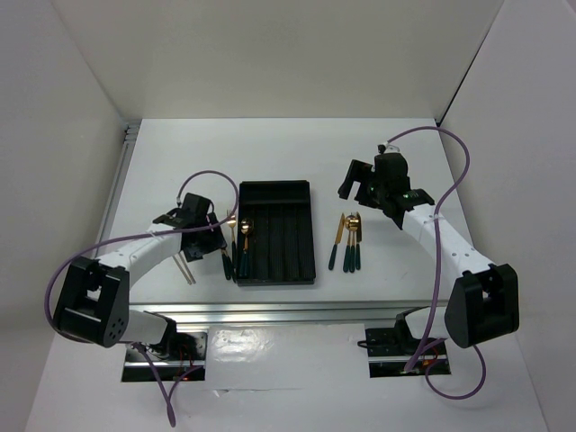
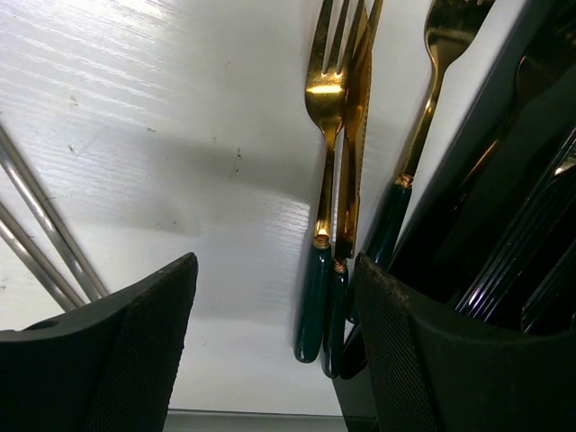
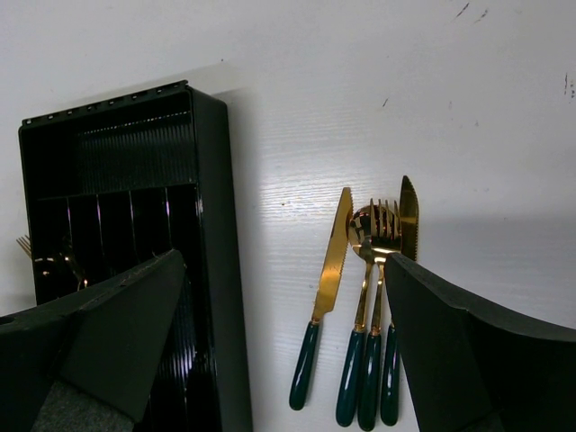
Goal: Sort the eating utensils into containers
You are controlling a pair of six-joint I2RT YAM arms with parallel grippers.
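Note:
The black tray lies mid-table. My left gripper is open, low over the table beside the tray's left wall. Green handles of a fork and a knife lie between its fingers, close to the right finger and ungripped. A third gold utensil rests against the tray wall. Thin chopsticks lie further left. My right gripper hovers open above a knife, spoon, fork and second knife, right of the tray.
Gold utensils lie in the tray's leftmost compartment. White walls close in the table on three sides. A metal rail runs along the near edge, with both arm bases below it.

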